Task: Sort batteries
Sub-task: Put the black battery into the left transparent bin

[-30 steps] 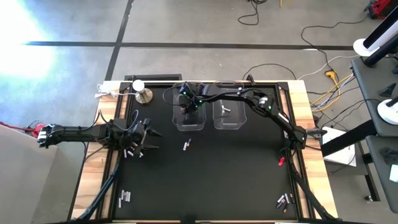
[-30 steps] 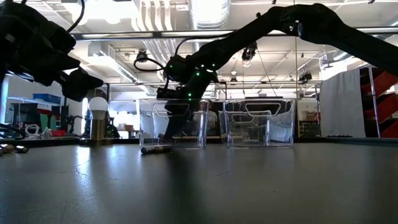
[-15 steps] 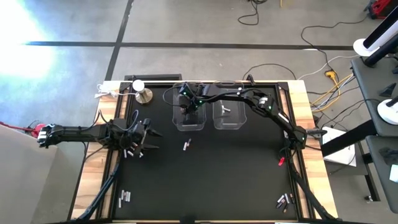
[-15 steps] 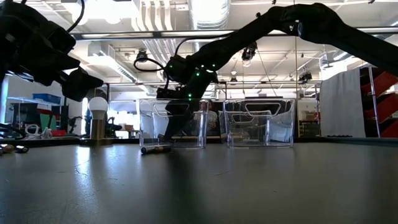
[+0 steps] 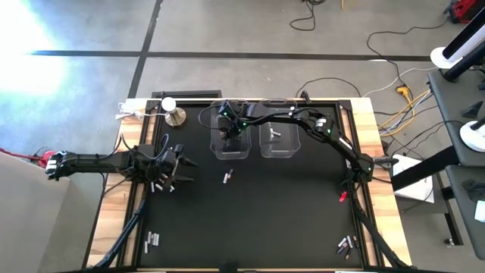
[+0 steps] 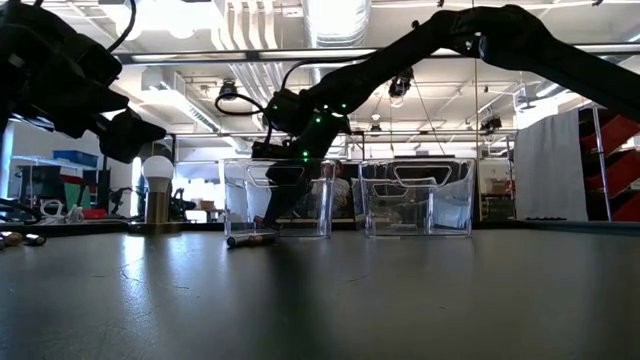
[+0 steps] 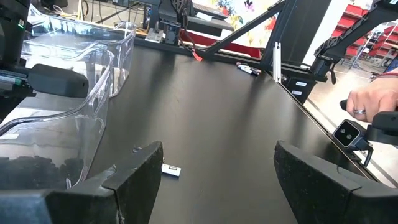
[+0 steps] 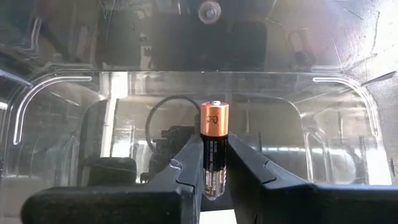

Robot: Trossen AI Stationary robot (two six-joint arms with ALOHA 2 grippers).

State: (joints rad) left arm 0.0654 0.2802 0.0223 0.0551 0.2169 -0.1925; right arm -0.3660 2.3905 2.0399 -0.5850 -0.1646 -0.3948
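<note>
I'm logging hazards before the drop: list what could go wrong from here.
1. The right pincer pinches the battery upright by its lower part only; it could tip or slip before release.
2. The pincer sits inside the left clear bin; pulling out might nudge its wall.
3. The left pincer hangs open over loose batteries and could scatter them.

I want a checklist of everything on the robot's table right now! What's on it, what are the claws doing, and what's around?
Surface: black mat on a wooden table.
Job's things: two clear bins; loose batteries mid-mat, front left and front right.
Clutter: white light bulb on a brass-coloured base at the back left.
Grippers: right gripper shut on a copper-topped battery inside the left bin; left gripper open above the mat's left side.
Cables: wires on the floor behind the table.
Surroundings: a person's hand with a ring beside the table.
</note>
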